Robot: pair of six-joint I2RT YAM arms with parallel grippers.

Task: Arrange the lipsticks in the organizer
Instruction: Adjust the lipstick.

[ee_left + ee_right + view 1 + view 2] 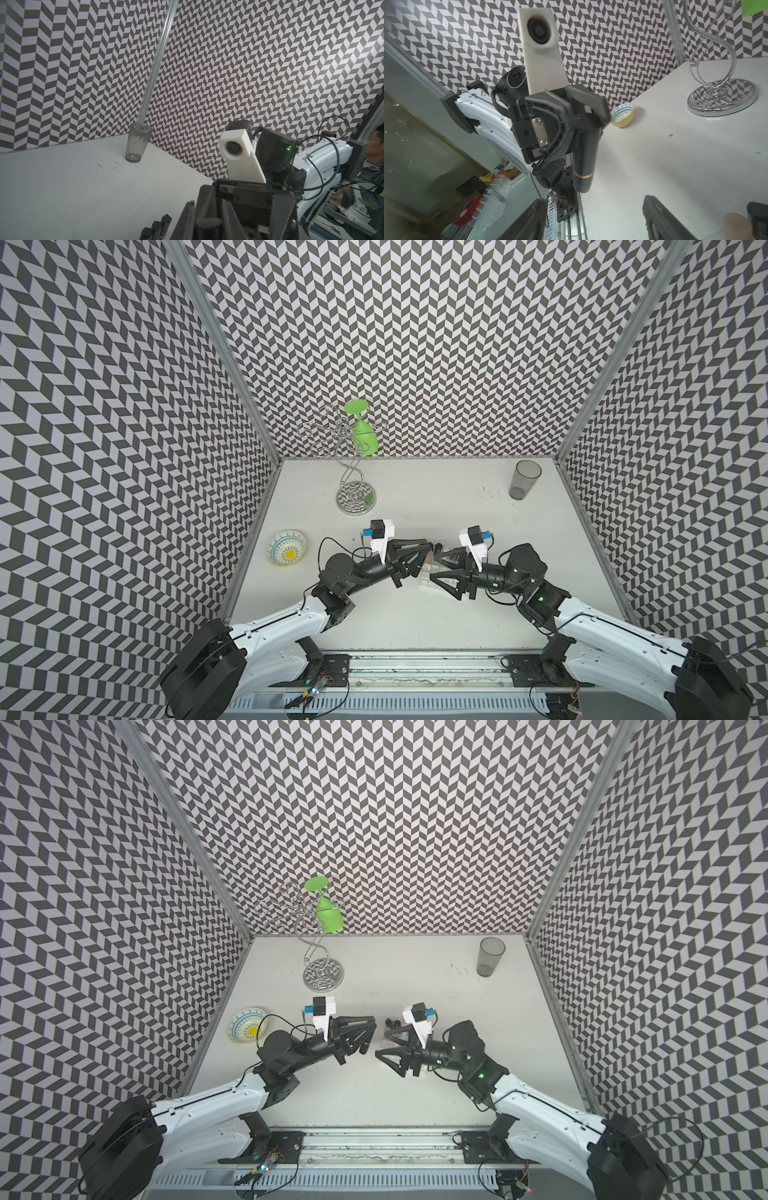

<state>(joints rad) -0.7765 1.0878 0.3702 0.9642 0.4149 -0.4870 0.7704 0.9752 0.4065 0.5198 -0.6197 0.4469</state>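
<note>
Top views give me the white worktop (pixel 415 626) with both arms reaching in toward its middle, tool tips nearly meeting. A chrome wire stand (pixel 356 493) sits by the far edge with a green glass (pixel 365 433) hung on it. A grey tumbler (pixel 524 480) is in the far right corner and a patterned bowl (pixel 286 547) at the left edge.

Under the tools, near the middle of the worktop, I can make out the clear organizer (pixel 427 577), mostly hidden by the fingers. The left wrist view shows three black lipsticks (pixel 156 226) standing upright side by side; I take them to be seated in its cells.

The left gripper (pixel 583 124) is pinching a black lipstick (pixel 584 162) by its upper end. The tube hangs nearly upright, off the surface. The right gripper (pixel 591 205) faces it with its jaws spread wide, holding nothing.

I read this as a handover between the grippers. Which cell lies under the tube I cannot tell. Next I would close the right gripper on the tube's free lower end. I would let go with the left only once the right gripper has the tube.
</note>
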